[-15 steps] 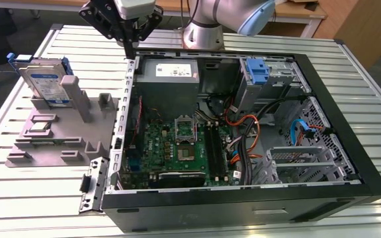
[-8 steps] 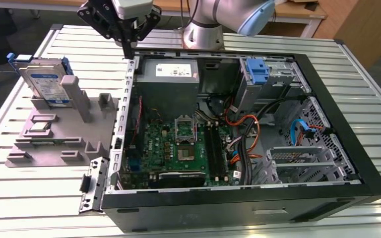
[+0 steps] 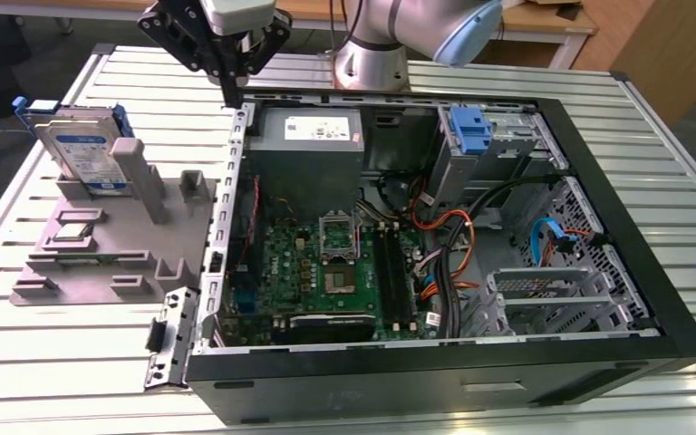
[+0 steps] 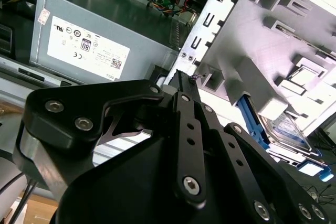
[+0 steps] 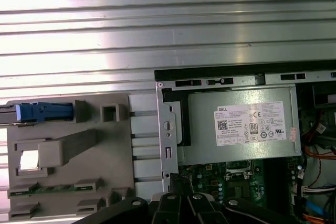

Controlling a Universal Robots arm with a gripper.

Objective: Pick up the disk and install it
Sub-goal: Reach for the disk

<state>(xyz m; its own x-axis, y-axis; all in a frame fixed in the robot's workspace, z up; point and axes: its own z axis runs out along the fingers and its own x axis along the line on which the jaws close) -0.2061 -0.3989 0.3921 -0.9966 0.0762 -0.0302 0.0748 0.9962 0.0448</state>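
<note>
Well, the slatted metal table [image 3: 58, 381] is mostly taken up by the open black computer tower [image 3: 445, 385], with its grey power-supply box [image 3: 305, 168] at the corner nearest the arm. The grey moulded fixture tray [image 3: 94, 263] lies along the tower's wall, toward the exterior view's left. The disk [image 3: 88, 154], a flat silver-grey drive in a blue plastic frame, stands on edge at the tray's far corner.

My black gripper [image 3: 229, 89] hangs over the tower's rear corner, well apart from the disk. Its fingers look pinched together on nothing.

My worries:
- Brought down closed like this, it would ram the tower's top edge.
- An off-centre pinch could tip the drive or jam it in its slot.
- The orange cables [image 3: 451, 231] could snag the drive.

A grey post [image 3: 130, 177] hides the disk's foot, and I can't make out the bay.
</note>
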